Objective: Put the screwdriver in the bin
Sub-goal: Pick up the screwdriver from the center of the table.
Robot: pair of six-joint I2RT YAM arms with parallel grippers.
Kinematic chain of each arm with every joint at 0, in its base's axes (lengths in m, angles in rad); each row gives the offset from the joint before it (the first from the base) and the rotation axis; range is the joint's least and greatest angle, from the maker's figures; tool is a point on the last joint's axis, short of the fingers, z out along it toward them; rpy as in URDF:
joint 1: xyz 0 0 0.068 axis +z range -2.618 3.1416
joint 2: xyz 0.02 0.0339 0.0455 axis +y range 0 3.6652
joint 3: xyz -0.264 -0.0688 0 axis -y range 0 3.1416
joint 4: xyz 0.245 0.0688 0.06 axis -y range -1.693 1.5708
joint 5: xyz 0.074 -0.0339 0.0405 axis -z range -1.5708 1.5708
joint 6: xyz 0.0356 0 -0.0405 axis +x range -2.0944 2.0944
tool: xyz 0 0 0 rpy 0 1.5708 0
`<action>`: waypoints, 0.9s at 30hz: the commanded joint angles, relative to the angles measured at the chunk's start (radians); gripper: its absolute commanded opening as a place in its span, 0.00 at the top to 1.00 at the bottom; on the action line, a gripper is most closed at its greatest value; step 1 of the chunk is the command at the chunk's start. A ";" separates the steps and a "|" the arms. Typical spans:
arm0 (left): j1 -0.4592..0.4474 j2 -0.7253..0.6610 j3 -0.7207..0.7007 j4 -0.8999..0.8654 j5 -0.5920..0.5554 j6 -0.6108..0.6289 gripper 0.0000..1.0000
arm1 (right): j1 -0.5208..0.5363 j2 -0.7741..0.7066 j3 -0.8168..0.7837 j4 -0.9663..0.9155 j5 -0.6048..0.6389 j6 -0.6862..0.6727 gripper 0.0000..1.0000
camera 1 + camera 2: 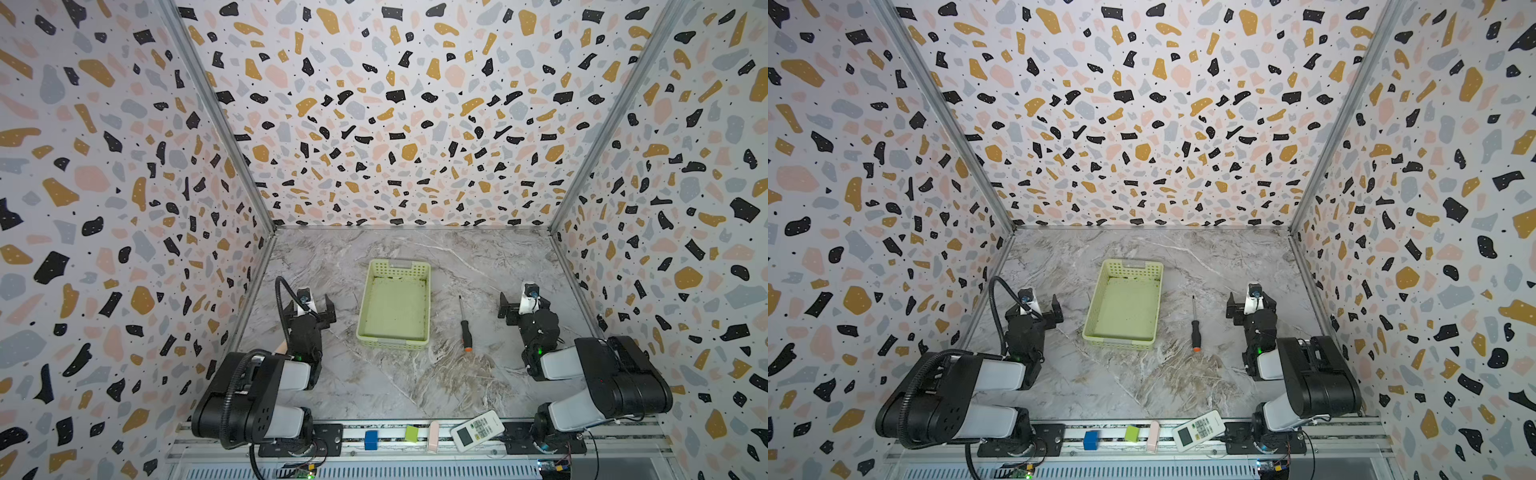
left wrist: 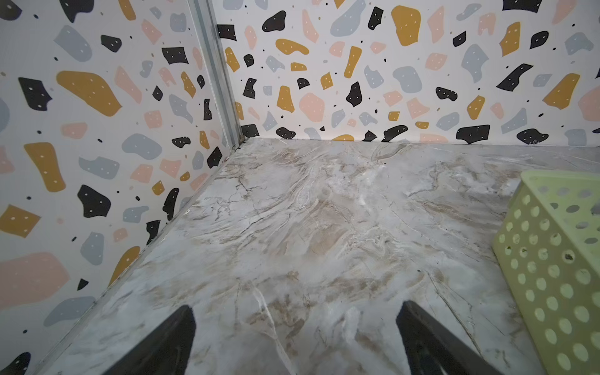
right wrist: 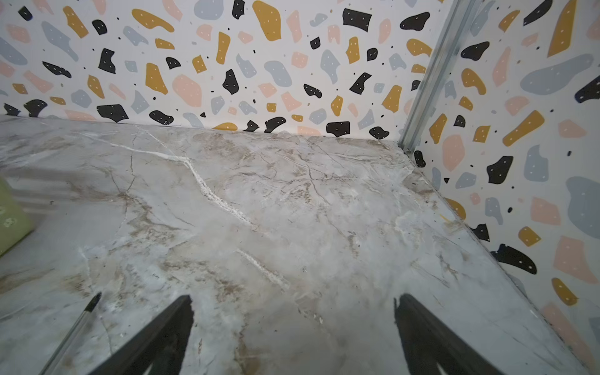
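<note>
The screwdriver [image 1: 465,332] [image 1: 1195,332] lies flat on the marble table just right of the bin, with its thin shaft pointing away and its orange cap toward the front. The bin [image 1: 392,341] [image 1: 1117,341] is a pale yellow-green perforated basket at mid-table, and nothing lies in it. My left gripper [image 1: 309,309] [image 1: 1037,309] [image 2: 296,306] hovers open left of the bin, whose wall [image 2: 552,269] shows at the edge of the left wrist view. My right gripper [image 1: 524,307] [image 1: 1252,306] [image 3: 293,297] stands open right of the screwdriver, holding nothing. The shaft [image 3: 74,331] lies beside one finger.
A white remote control [image 1: 478,430], a blue block [image 1: 371,439], a small green block [image 1: 412,433] and a pale pink piece [image 1: 433,436] sit on the front rail. Patterned walls enclose the table at left, back and right.
</note>
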 commanded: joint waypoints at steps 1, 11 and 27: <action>-0.003 -0.006 0.015 0.040 -0.008 0.006 0.00 | 0.002 -0.008 0.009 0.011 0.002 0.006 0.01; -0.003 -0.005 0.016 0.041 -0.007 0.006 0.00 | 0.002 -0.008 0.009 0.011 0.002 0.005 0.01; 0.007 -0.002 0.022 0.032 -0.023 -0.010 0.00 | 0.002 -0.008 0.008 0.013 0.002 0.006 0.01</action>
